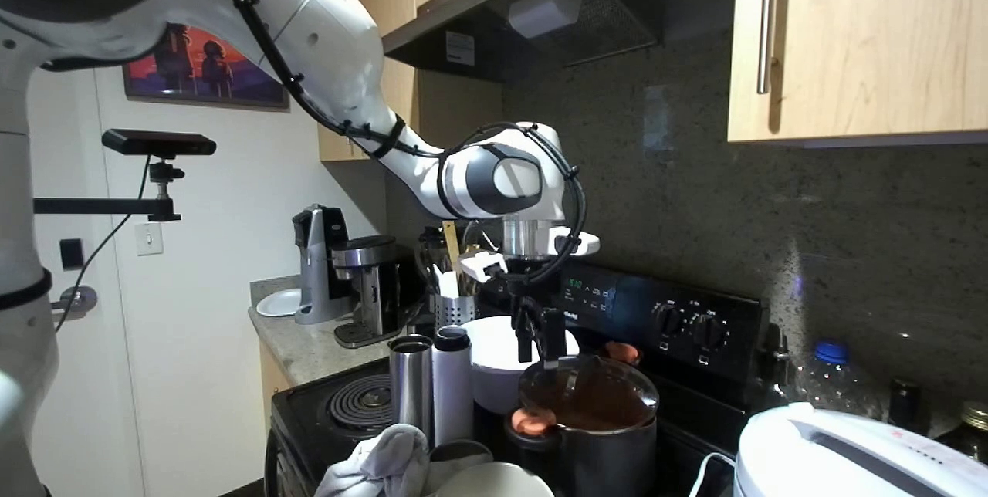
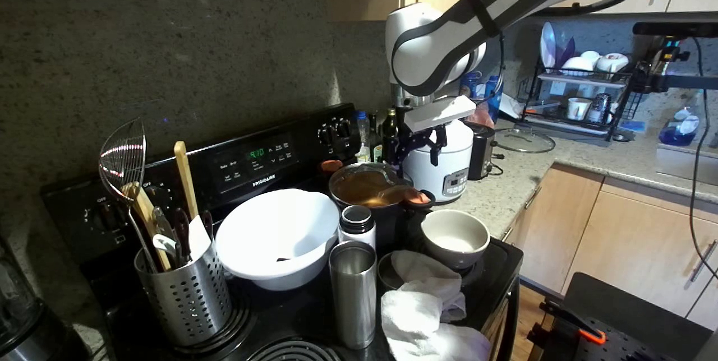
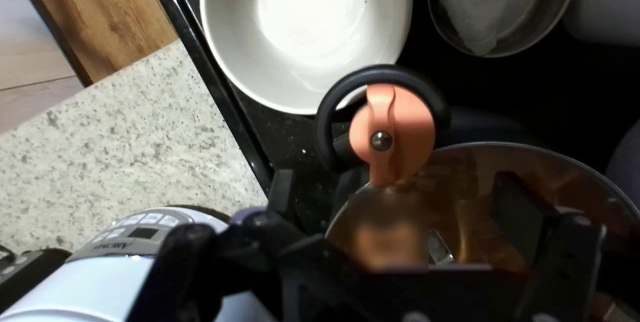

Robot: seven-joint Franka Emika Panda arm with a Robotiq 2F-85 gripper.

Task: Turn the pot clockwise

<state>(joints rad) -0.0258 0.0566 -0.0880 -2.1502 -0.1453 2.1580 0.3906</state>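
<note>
Pot point(image 1: 614, 462): upright on the stovetop point(image 2: 297, 316), between the white bowl point(image 2: 269, 221) and the white cooker point(image 2: 457, 151).
My jaws: spread, the gripper point(image 2: 418, 160) pointing down at the pot's rim; in the wrist view one finger shows over the brown inside, one beyond the edge. Whether I touch it, I cannot tell.
Loop handle point(image 3: 325, 122): black, with an orange grip point(image 3: 415, 127), overlapping the cream bowl point(image 3: 230, 37) as I look down; contact unreadable.
Back grip point(image 2: 331, 166): close to the control panel point(image 2: 305, 142).
Counter side: a bare strip of stovetop lies between the handle and the counter point(image 3: 125, 137).
Bottle side: white bottle point(image 1: 452, 393) near the pot, steel canister point(image 1: 411, 389) beside it.
Above: hood point(image 1: 494, 34), well apart from my fingers.
</note>
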